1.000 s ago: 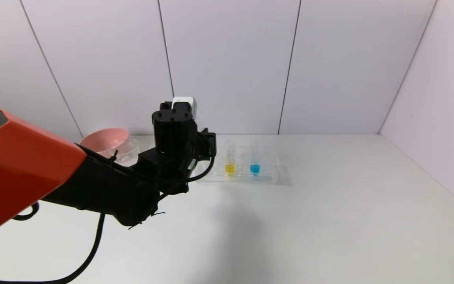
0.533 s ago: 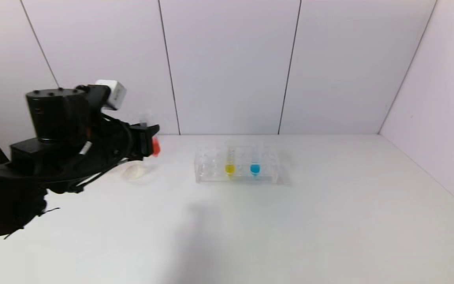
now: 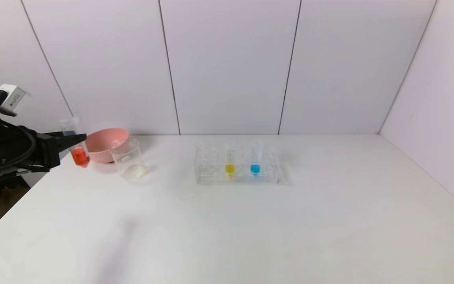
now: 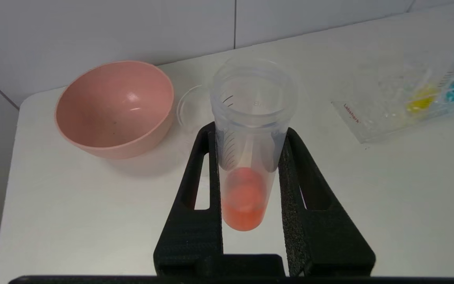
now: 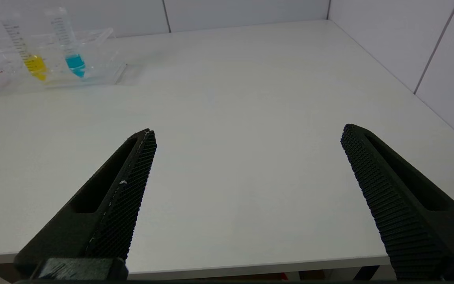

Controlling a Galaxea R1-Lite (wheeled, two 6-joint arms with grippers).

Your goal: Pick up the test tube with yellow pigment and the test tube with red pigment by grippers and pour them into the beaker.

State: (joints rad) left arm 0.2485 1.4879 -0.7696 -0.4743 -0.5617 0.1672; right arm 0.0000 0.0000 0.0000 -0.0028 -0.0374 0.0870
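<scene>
My left gripper [image 3: 71, 141] is shut on the test tube with red pigment [image 3: 78, 152] and holds it upright at the table's far left, left of the pink bowl. The left wrist view shows the tube [image 4: 246, 165] clamped between both fingers [image 4: 195, 189], red-orange liquid in its tip. The clear beaker [image 3: 126, 157] stands right of the held tube, in front of the bowl. The test tube with yellow pigment [image 3: 230, 161] stands in the clear rack [image 3: 211, 167]; it also shows in the right wrist view [image 5: 30, 51]. My right gripper [image 5: 246, 138] is open and empty above the table's near edge.
A pink bowl [image 3: 105, 144] sits behind the beaker near the wall. A tube with blue liquid [image 3: 255, 161] stands in the rack beside the yellow one. The white table [image 3: 290, 228] spreads wide in front of and right of the rack.
My left arm has swung from beside the rack to the far left, carrying the red tube out past the beaker and bowl. The rack and its two tubes have not moved.
</scene>
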